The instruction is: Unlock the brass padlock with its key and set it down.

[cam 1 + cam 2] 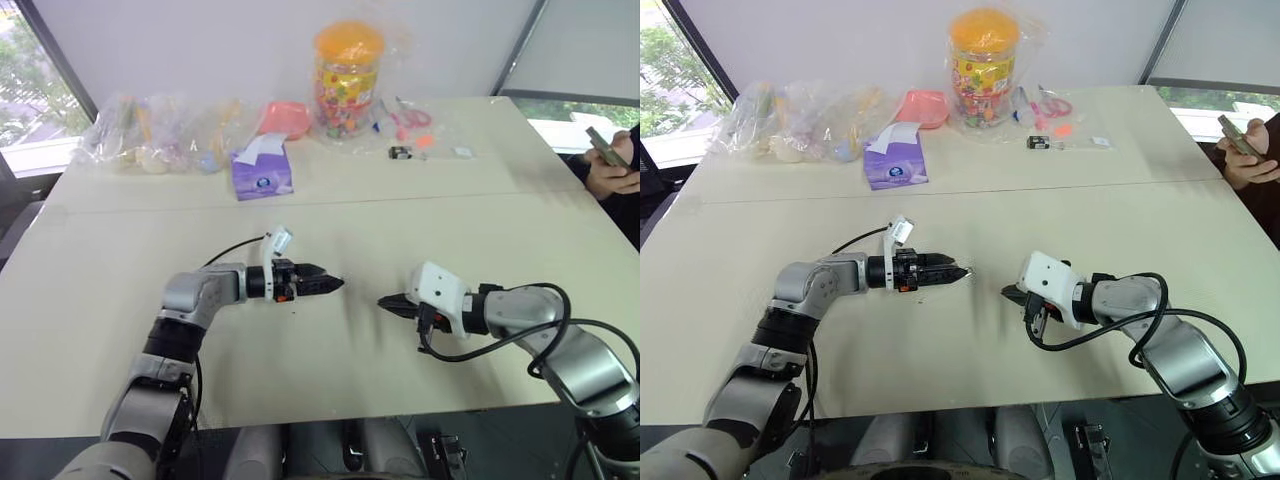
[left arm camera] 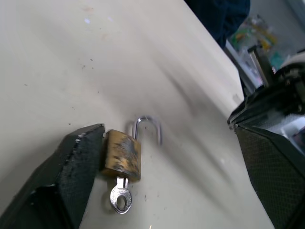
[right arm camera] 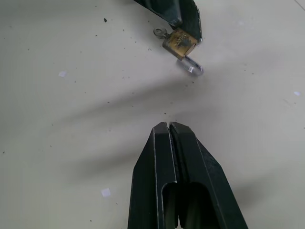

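the left tool (image 2: 157, 176) has its two black fingers spread wide, released. one finger (image 2: 71, 167) lies along the side of the brass padlock (image 2: 123, 155) and looks to touch it, while the other finger stands well off on the far side, so nothing is clamped. the brass padlock rests on the pale surface (image 2: 71, 71) between those fingers. its thin silver shackle (image 2: 147, 128) is sprung, one leg out of the body, and the small silver key (image 2: 120, 198) sticks out of the keyhole end. in the right wrist view the same padlock (image 3: 180, 43) lies right at the tip of the left tool's finger, shackle pointing away from it.

the right tool (image 3: 169, 128) is clenched, fingers pressed flat together with nothing between them. it points toward the padlock but sits apart from it, with bare surface between.

from the head camera the left tool (image 1: 325, 284) and the right tool (image 1: 392, 302) face each other tip to tip across a gap near the front middle of the surface (image 1: 330, 190). further back are a purple tissue pack (image 1: 262, 172), a clear jar with an orange lid (image 1: 346, 80), a row of clear plastic bags (image 1: 150, 135), a pink dish (image 1: 283, 118) and a small black object (image 1: 401, 153). at the far right edge a person's hand (image 1: 612, 175) holds a phone.
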`<state>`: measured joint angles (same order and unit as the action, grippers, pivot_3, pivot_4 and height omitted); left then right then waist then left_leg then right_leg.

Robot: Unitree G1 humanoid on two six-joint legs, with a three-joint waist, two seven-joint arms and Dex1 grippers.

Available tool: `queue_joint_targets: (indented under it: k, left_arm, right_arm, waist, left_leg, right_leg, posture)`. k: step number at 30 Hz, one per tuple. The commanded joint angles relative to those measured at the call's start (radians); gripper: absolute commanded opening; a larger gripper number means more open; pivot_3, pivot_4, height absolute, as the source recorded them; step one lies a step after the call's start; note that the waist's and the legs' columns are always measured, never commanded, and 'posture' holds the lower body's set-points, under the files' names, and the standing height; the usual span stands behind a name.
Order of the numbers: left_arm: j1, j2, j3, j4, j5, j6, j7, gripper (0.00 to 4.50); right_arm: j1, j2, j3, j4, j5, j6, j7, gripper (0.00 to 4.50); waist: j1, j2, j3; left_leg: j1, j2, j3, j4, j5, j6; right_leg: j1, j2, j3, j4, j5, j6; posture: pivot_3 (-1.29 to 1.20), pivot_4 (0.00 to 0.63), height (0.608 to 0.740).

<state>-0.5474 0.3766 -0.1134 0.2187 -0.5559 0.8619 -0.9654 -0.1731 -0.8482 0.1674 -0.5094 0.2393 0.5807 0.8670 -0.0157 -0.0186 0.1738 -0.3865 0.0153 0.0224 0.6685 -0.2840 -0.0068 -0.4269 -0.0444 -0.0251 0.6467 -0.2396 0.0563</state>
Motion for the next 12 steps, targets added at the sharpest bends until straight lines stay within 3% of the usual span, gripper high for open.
queue_joint_targets:
  k: [1, 6, 12]
  left_arm:
    - [0.039, 0.089, -0.014, -0.092, 0.034, -0.043, -0.055, 4.47]
    - [0.109, 0.214, -0.054, -0.227, 0.088, -0.169, -0.146, 4.47]
    - [0.162, 0.285, -0.032, -0.332, 0.09, -0.215, -0.169, 4.47]
  right_arm:
    - [-0.018, -0.028, -0.014, -0.022, -0.01, -0.031, 0.03, 0.0]
    - [-0.039, -0.054, -0.022, -0.015, -0.011, -0.049, 0.064, 0.0]
    - [-0.081, -0.056, -0.044, -0.015, 0.005, -0.043, 0.083, 0.0]
  waist:
    - [0.002, 0.0, 0.0]
    - [0.006, 0.0, 0.0]
    - [0.01, 0.0, 0.0]
  left_leg:
    - [0.0, 0.0, 0.0, -0.001, 0.0, 0.0]
    - [-0.001, -0.001, 0.0, -0.001, 0.0, 0.0]
    - [-0.003, -0.001, 0.0, -0.001, 0.0, 0.0]
  right_leg:
    - [0.0, 0.0, 0.0, 0.0, 0.0, 0.0]
    - [-0.001, -0.001, 0.0, -0.001, -0.001, -0.001]
    - [-0.001, -0.003, 0.001, -0.002, -0.002, -0.004]
  posture:
    - [0.0, 0.15, 0.737]
    - [0.0, 0.15, 0.737]
    - [0.0, 0.15, 0.737]
